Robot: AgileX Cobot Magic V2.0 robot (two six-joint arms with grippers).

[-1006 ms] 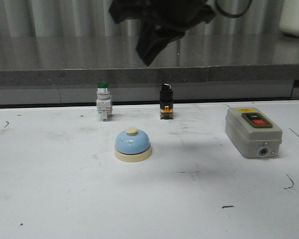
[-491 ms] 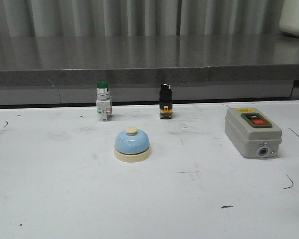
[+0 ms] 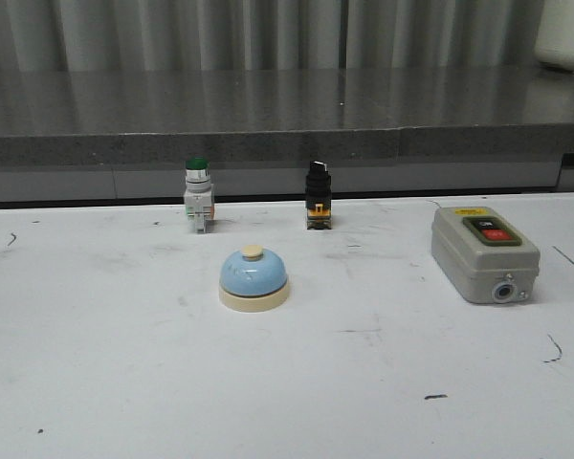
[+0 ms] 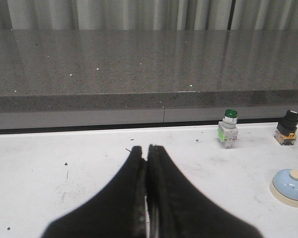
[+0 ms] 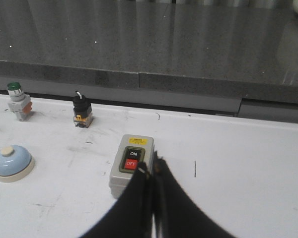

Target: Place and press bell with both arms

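Note:
The light-blue bell point(image 3: 254, 278) with its cream base and cream button stands upright on the white table, a little left of centre. It also shows in the left wrist view as the bell point(image 4: 291, 185) and in the right wrist view as the bell point(image 5: 11, 163). Neither arm appears in the front view. My left gripper point(image 4: 146, 148) is shut with nothing in it, well off to the bell's left. My right gripper point(image 5: 151, 167) is shut and empty, pointing towards the grey switch box point(image 5: 130, 164).
A green-capped pushbutton point(image 3: 198, 194) and a black selector switch point(image 3: 318, 195) stand behind the bell near the table's back edge. The grey switch box point(image 3: 483, 253) sits at the right. A dark stone ledge point(image 3: 287, 110) runs behind the table.
A black arm that hung at the top of the front view one second ago has gone out of that view. The bell and the switches have not moved.

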